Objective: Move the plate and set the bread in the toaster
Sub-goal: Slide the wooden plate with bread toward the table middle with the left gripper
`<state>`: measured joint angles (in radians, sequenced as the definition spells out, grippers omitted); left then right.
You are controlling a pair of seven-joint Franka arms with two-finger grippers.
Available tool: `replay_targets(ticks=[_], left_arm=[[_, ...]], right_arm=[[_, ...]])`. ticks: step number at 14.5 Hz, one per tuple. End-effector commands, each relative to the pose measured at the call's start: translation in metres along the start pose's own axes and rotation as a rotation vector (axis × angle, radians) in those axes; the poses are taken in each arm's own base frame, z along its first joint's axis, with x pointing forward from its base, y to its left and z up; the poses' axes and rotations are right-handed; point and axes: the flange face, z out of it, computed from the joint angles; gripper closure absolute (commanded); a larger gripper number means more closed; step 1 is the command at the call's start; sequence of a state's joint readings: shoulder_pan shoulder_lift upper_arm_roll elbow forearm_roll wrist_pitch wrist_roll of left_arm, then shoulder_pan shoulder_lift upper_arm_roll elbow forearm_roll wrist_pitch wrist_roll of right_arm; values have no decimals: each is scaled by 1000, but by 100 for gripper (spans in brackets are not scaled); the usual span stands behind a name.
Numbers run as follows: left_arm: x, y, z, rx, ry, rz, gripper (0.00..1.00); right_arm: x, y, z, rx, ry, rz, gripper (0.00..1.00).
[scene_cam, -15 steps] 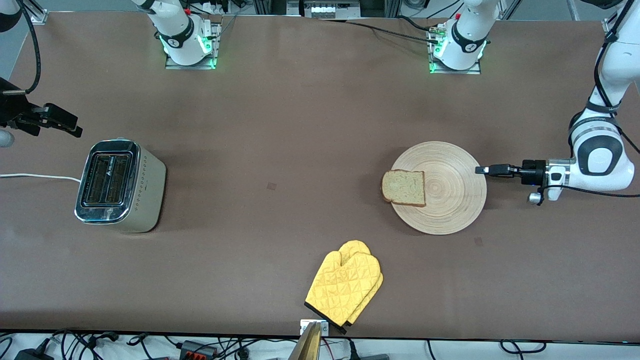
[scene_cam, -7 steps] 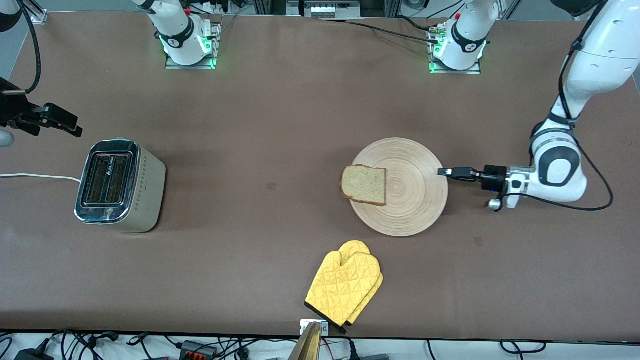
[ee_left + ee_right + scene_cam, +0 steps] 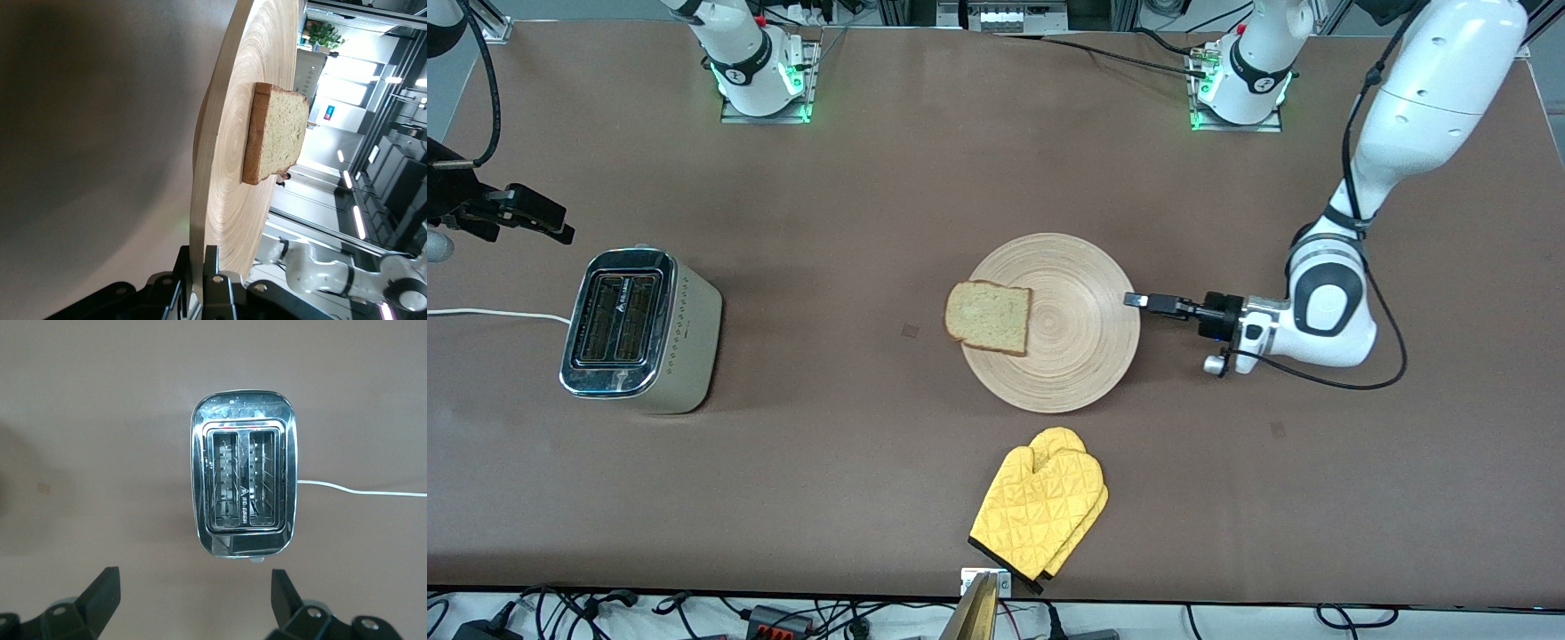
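The round light-wood plate (image 3: 1063,356) is held up in the air over mid-table, with the bread (image 3: 989,317) on its edge toward the toaster. My left gripper (image 3: 1136,300) is raised above the table and shut on the plate's rim on the side toward the left arm's end. In the left wrist view the plate (image 3: 227,167) runs edge-on out of my left gripper (image 3: 203,263), with the bread (image 3: 277,133) on it. The toaster (image 3: 640,329) stands toward the right arm's end with both slots empty. My right gripper (image 3: 547,222) hangs open in the air above the toaster (image 3: 243,483) and holds nothing (image 3: 193,593).
A yellow quilted oven mitt (image 3: 1040,508) lies near the table's front edge, nearer to the front camera than the plate. The toaster's white cord (image 3: 489,313) runs off toward the right arm's end of the table and also shows in the right wrist view (image 3: 360,490).
My left gripper has carried the plate, with the bread on it, through the air toward the toaster. The right arm has not moved.
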<state>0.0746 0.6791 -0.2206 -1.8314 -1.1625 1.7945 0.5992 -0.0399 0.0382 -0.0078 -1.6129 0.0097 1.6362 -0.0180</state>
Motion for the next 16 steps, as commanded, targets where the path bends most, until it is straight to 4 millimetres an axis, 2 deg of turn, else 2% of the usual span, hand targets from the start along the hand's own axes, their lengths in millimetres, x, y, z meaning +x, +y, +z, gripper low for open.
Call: replay_targets(ticks=[1, 4, 7, 9, 12, 16], left_arm=[[14, 23, 21, 9, 22, 31, 99], [14, 32, 63, -8, 23, 30, 99], [17, 31, 94, -16, 30, 18, 99], [19, 24, 104, 7, 50, 11, 99], [25, 25, 113, 7, 44, 22, 99], [22, 21, 128, 17, 25, 21, 99]], right_arm=[[-4, -8, -4, -11, 14, -30, 0], [-5, -7, -3, -13, 11, -28, 0], [-4, -10, -3, -11, 11, -30, 0], [-5, -17, -3, -13, 11, -35, 0], [-5, -17, -3, -11, 11, -34, 0], [-5, -21, -3, -11, 11, -38, 0]])
